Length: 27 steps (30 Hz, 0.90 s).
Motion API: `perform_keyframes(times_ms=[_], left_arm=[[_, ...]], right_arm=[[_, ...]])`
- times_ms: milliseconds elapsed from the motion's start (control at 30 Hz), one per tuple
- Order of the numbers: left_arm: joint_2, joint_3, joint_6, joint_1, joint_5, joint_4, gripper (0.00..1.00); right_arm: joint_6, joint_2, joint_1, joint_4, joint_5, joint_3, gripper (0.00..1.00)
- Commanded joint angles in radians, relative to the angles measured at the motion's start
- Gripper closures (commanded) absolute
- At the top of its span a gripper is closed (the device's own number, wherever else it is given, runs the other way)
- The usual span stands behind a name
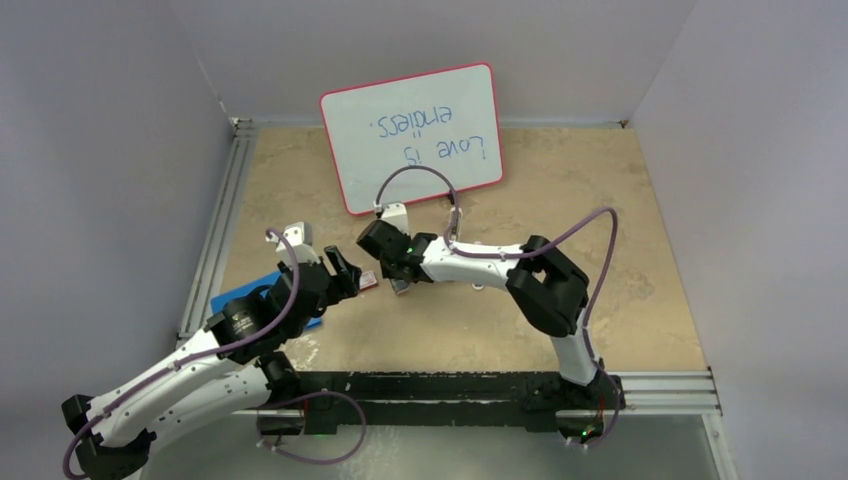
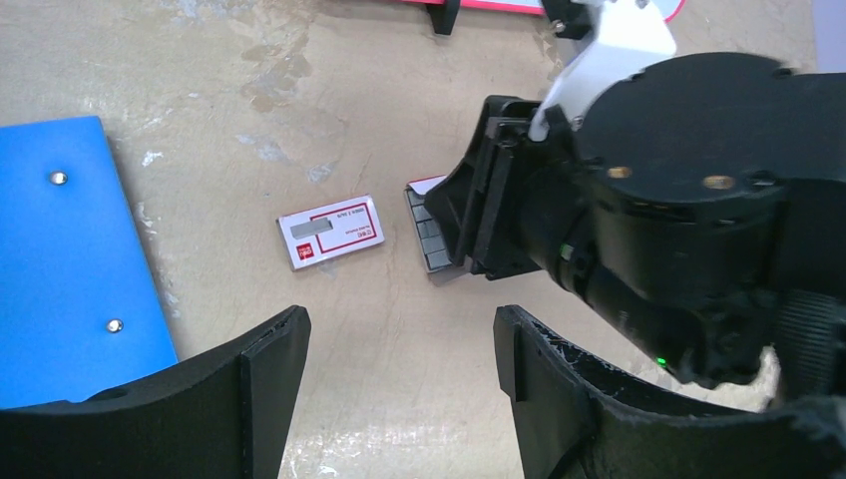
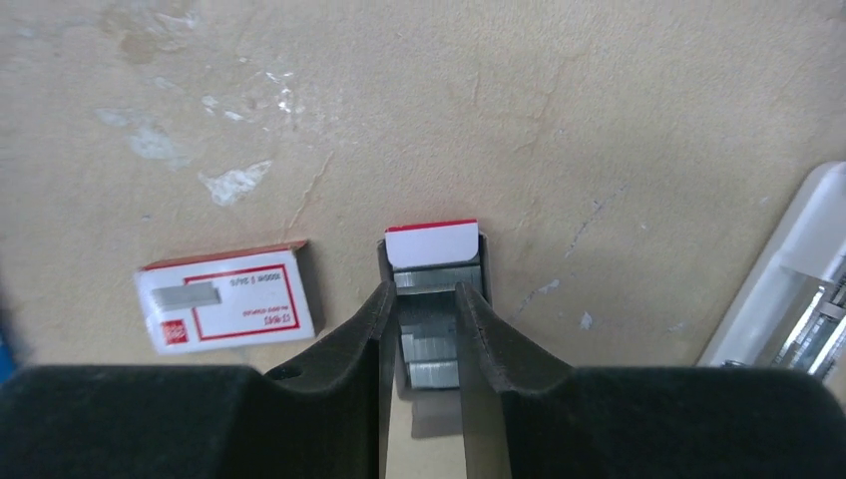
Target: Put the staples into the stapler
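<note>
Lying flat on the tan table (image 1: pixel 600 200): staples (image 3: pixel 429 344), silvery strips in a grey tray with a white-and-red end flap. Red box (image 3: pixel 227 309), white label up, sits just left of the tray, a strip of bare table between the two. Stapler (image 3: pixel 788 299), white with a metal channel showing, is cut off by the right edge of the right wrist view, apart from the tray across open tabletop. Blue board (image 2: pixel 70 259) lies further left, its edge well apart from the box. Whiteboard (image 1: pixel 412 135) stands at the back. Right gripper (image 3: pixel 424 291): arm stretched leftward across the centre, fingers pointing down, jaws drawn near together astride the staples; whether they pinch them cannot be told. Left gripper (image 2: pixel 399 324): arm reaching in from the near left, hovering above bare table near the box, jaws wide apart and holding nothing.
</note>
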Motion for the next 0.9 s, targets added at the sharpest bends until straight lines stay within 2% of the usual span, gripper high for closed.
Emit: perform_keyframes(times_ms=[0, 333, 533, 667, 867], left_arm=[[0.006, 0.005, 0.004, 0.005, -0.011, 0.037, 0.32], [0.028, 0.009, 0.010, 0.005, 0.018, 0.056, 0.31], [0.050, 0.005, 0.006, 0.005, 0.038, 0.068, 0.31], [0.055, 0.001, 0.001, 0.005, 0.051, 0.077, 0.31], [0.056, -0.003, -0.018, 0.005, 0.063, 0.065, 0.31]], right_arm=[[-0.026, -0.122, 0.004, 0.014, -0.004, -0.030, 0.72], [-0.181, -0.298, 0.004, 0.041, -0.067, -0.319, 0.72], [-0.301, -0.391, 0.004, 0.119, -0.177, -0.475, 0.73], [-0.346, -0.407, 0.006, 0.157, -0.231, -0.501, 0.73], [-0.342, -0.382, 0.005, 0.141, -0.201, -0.486, 0.70]])
